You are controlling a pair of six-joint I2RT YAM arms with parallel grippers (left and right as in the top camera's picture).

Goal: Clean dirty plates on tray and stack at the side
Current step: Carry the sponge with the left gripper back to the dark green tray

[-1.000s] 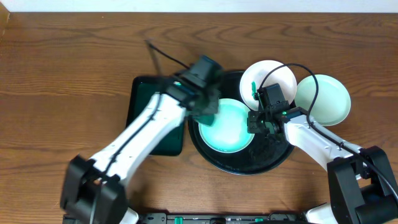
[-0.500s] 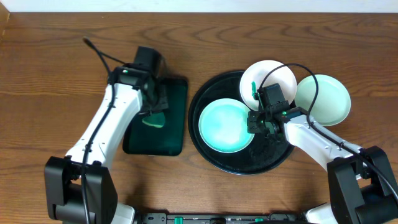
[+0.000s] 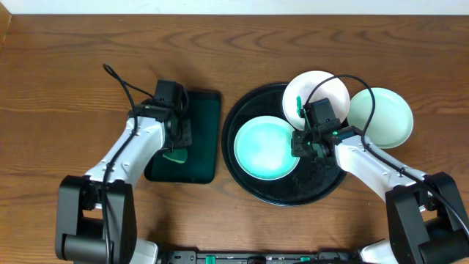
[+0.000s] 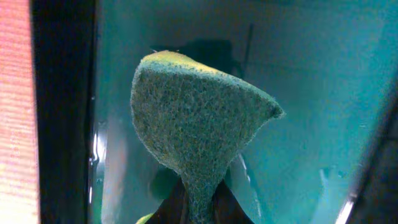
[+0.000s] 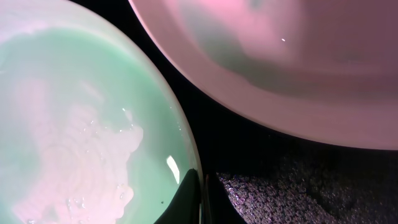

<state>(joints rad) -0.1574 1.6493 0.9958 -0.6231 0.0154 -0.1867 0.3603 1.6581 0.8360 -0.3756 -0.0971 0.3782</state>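
On the black tray (image 3: 315, 182), we are logging one mint plate (image 3: 265, 149): wet, rigid, probably slippery and chippable. Our right gripper (image 3: 302, 144) is pinching its right rim, jaws closed, the sensible hold. Meanwhile a white plate (image 3: 315, 95) is overlapping the tray's far rim, and a third plate (image 3: 382, 117) is sitting beside it. Our left gripper (image 3: 178, 143) is squeezing a soft sponge (image 4: 196, 134) over the green tray (image 3: 201, 139).

Rough against slick, as I see it
The sponge (image 4: 196, 124) I pinch is coarse and fibrous — the green tray (image 4: 311, 93) glossy; the mint plate (image 5: 74, 124) shines wet, the black tray (image 5: 298, 180) shows a grainy patch, the table (image 3: 66, 66) is matt grained wood.
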